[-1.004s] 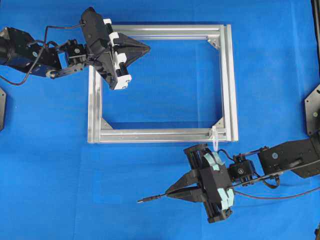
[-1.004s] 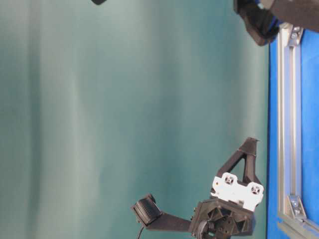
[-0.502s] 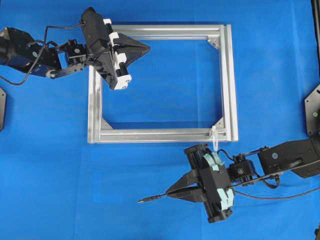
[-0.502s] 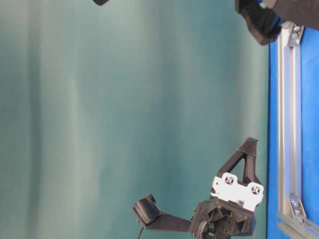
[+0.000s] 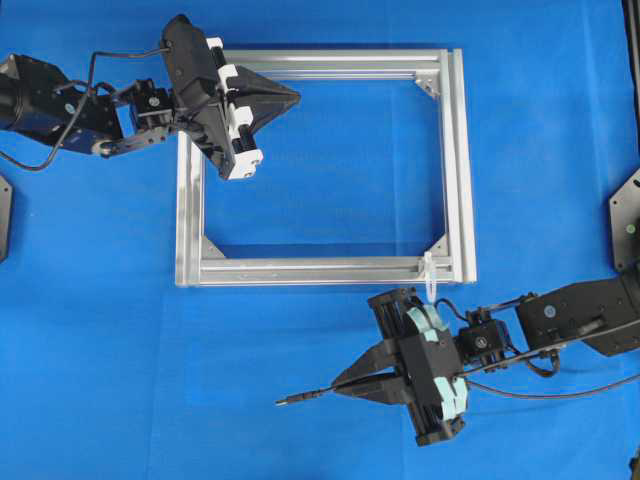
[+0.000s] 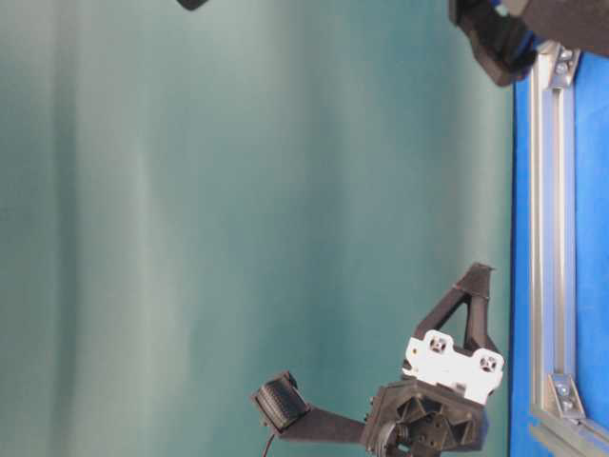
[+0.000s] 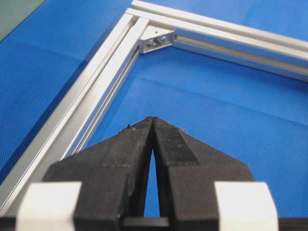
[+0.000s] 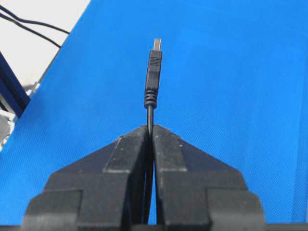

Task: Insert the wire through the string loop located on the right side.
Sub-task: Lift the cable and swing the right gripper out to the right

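One square silver aluminium frame (image 5: pixel 326 167), one thin black plug-tipped wire (image 5: pixel 310 396), one whitish string loop (image 5: pixel 430 275), two black pincers.

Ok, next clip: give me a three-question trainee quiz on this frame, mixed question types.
1. True or false: the right gripper is shut on the wire.
2. Where does the string loop sit on the aluminium frame? A) top left corner B) middle of the top bar C) the near bar's right end, by the corner
3. What is the left gripper holding?

Key
1. True: the fingers pinch the cable just behind the plug, which sticks out ahead.
2. C
3. Nothing: its jaws are shut and empty, above the blue mat inside the frame's corner.
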`<state>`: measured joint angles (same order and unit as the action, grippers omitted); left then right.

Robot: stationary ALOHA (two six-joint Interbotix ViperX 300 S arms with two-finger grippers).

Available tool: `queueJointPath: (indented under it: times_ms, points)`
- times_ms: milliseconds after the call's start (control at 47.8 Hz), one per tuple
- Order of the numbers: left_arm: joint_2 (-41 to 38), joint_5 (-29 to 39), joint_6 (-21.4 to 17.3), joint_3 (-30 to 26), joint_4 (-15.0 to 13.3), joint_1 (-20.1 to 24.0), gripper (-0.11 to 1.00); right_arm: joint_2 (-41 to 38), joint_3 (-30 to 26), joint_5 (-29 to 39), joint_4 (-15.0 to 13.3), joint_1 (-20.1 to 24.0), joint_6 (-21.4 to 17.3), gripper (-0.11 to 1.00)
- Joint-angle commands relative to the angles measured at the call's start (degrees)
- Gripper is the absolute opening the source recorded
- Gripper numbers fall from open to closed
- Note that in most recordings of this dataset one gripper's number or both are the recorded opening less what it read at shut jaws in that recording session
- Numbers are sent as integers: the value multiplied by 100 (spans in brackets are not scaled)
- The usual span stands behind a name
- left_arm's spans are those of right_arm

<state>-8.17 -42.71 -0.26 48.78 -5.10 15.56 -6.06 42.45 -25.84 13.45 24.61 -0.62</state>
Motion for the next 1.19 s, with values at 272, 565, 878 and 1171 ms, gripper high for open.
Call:
queueJointPath:
  times_ms: [272,565,878,1171]
  points:
    - [185,-35,0,-35,18,-9,0,422,352,-53,18,44,-35,-4]
    - [185,-35,0,-62,18,-9,0,1178,1292,-26,26,185,-53,-4]
    - [176,-26,18,-70,18,-9,0,2610,2681,176,325,229,-53,-4]
    - [176,-35,26,-79,18,-9,0,3841,3428,888,325,229,-44,-4]
